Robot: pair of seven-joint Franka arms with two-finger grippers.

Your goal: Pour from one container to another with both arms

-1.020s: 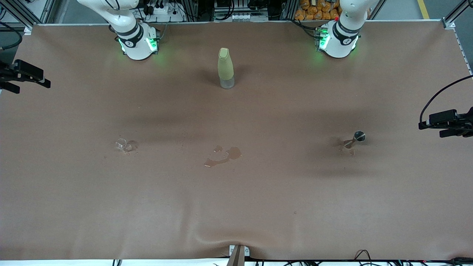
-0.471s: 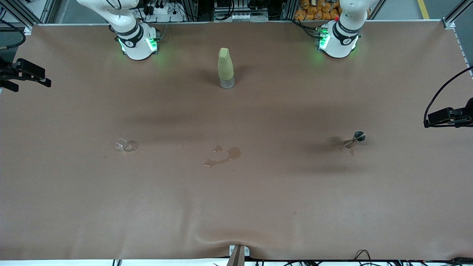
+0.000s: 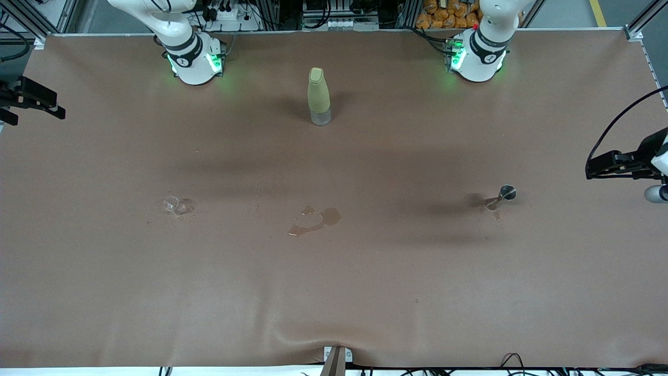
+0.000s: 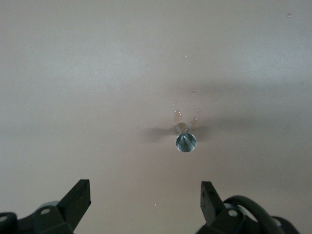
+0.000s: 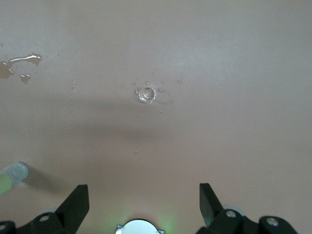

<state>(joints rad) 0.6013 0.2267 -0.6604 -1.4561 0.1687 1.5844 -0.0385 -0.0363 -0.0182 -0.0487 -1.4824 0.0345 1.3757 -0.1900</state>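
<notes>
Easing upward, the left gripper point(image 3: 608, 166) at the frame's right edge and the right gripper point(image 3: 36, 102) at upper left both hang spread and empty. The small clear glass cup point(image 3: 171, 204) and small steel jigger point(image 3: 504, 194) stand lower-middle, a brown spill point(image 3: 314, 220) between them; pouring looks finished.

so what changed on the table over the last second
Only the arms shifted. The right pincer, at the right arm's end of the table, drifted up the front view toward the bases. The left pincer, at the left arm's end, crept up a little and in over the table. Both are open and hold nothing. The green bottle, small clear cup, metal jigger and spilled puddle stayed put.
</notes>
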